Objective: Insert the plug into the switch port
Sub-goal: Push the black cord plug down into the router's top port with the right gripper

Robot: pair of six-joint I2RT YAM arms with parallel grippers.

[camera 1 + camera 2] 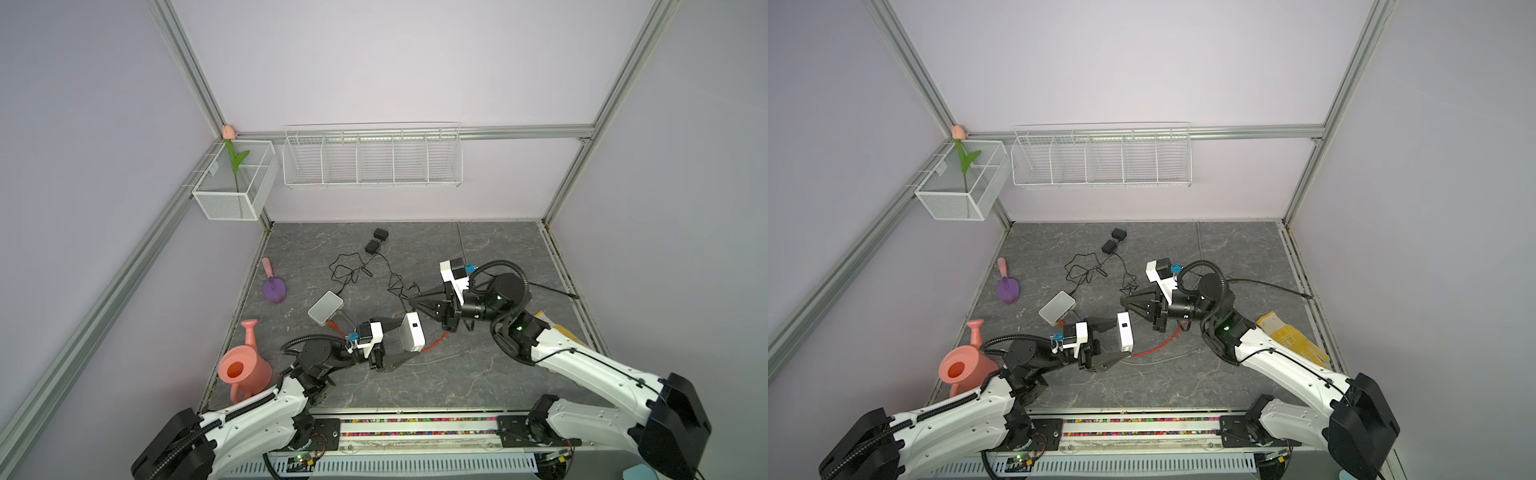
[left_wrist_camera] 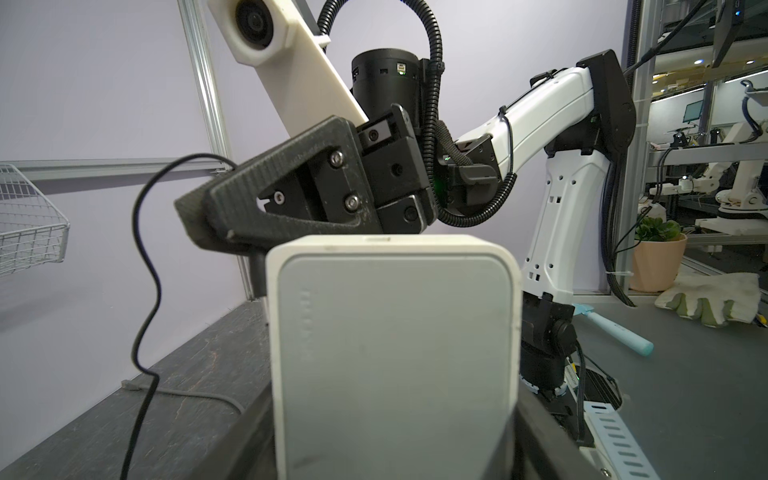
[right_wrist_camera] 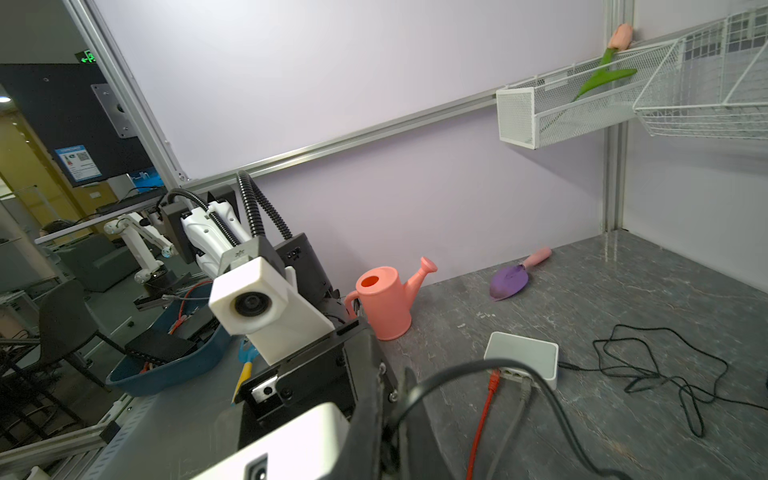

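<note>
White switch (image 1: 412,337) on edge, long axis front-to-back — left tool (image 1: 405,338) clamps it, right tool (image 1: 411,300) pinching black cable (image 3: 465,365)

left gripper (image 1: 406,340): jaws spread, clamping white switch (image 2: 395,353) between them
right gripper (image 1: 415,300): jaws closed, black cable (image 2: 145,266) pinched at tips
arms: bent, grippers facing each other

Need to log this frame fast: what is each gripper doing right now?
Left gripper: closed on the white switch, holding it.
Right gripper: shut on the black cable; the plug end is hidden in the jaws.
</note>
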